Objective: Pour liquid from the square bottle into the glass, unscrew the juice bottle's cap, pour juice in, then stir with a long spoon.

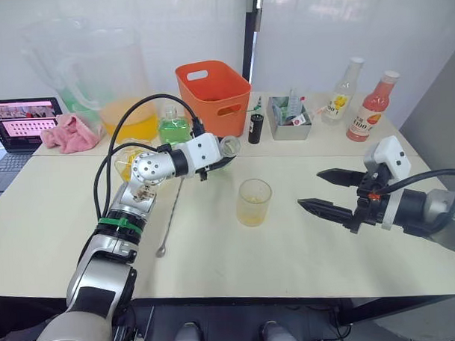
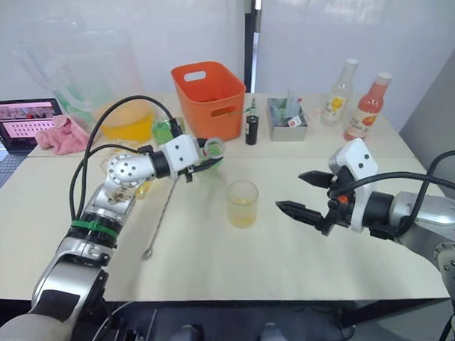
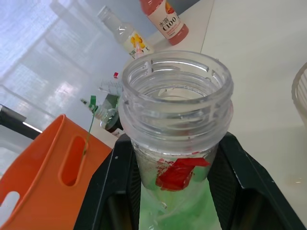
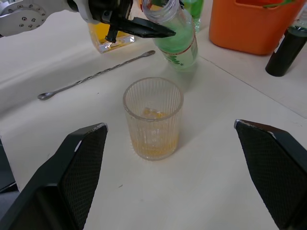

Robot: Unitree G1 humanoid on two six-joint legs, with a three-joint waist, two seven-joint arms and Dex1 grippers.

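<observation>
Left gripper (image 1: 221,152) clamped round uncapped juice bottle (image 4: 175,36), mouth up, glass (image 1: 254,202) just ahead and below. Right gripper (image 1: 329,191) spread wide, empty, beside glass. Spoon (image 1: 169,217) lying nearer left arm, lengthwise.

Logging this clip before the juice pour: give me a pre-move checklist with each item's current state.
1. Cap off the juice bottle: ok, the threaded mouth is open.
2. Left pincer shut on the bottle: ok, black fingers press both sides below the neck.
3. Ribbed glass upright and unobstructed: ok, a little amber liquid sits in the bottom.
4. Bottle mouth over the glass: not ok, it is off to the side, not yet above the rim.
5. Right pincer clear of the glass: ok, open and apart from it.
6. Long spoon reachable: ok, lying on the table beside the square bottle.
</observation>
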